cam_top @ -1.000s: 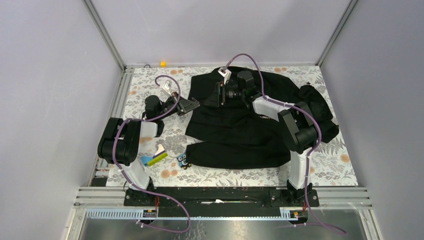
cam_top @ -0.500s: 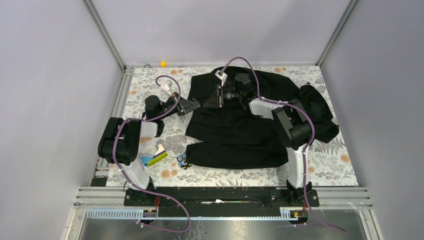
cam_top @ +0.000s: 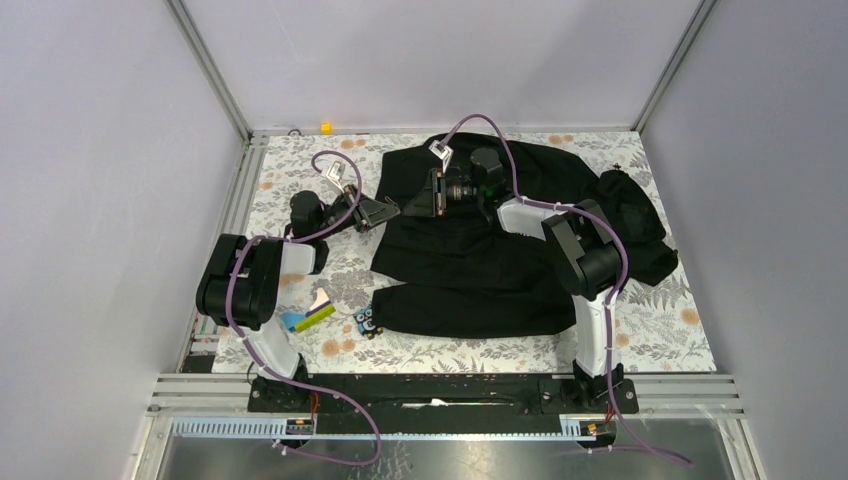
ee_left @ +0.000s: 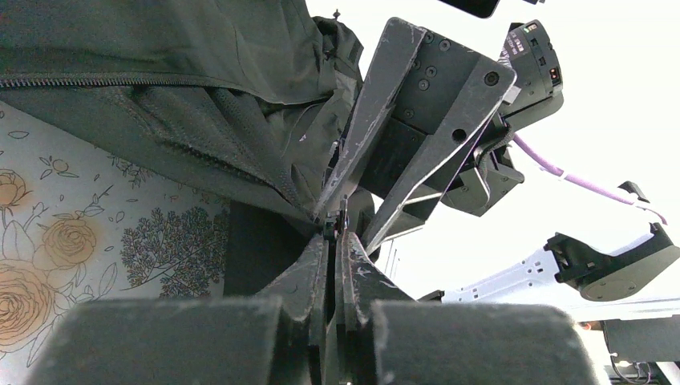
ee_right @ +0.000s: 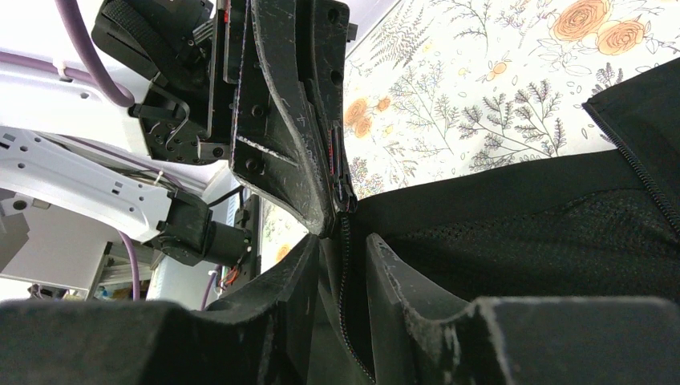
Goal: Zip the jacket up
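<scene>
The black jacket [cam_top: 500, 250] lies spread on the floral table, sleeves to the front and right. Both grippers meet at its left edge. My left gripper [cam_top: 392, 210] is shut, pinching a small zipper end at its tips [ee_left: 333, 231]. My right gripper [cam_top: 413, 200] faces it, tip to tip, closing on the jacket's zipper edge [ee_right: 346, 233], with the row of teeth running between its fingers. The jacket fabric [ee_left: 200, 72] and a line of zipper teeth [ee_left: 80, 80] show in the left wrist view. The dark mesh lining [ee_right: 561, 233] shows in the right wrist view.
A small yellow, blue and white object [cam_top: 310, 315] and a little toy [cam_top: 368, 322] lie on the table [cam_top: 660, 320] to the left of the jacket's front sleeve. A small orange item [cam_top: 325, 127] sits at the back edge. Metal frame posts and grey walls enclose the table.
My right arm has shifted a little to the left, bringing its gripper closer to the left gripper. The left arm has barely moved.
</scene>
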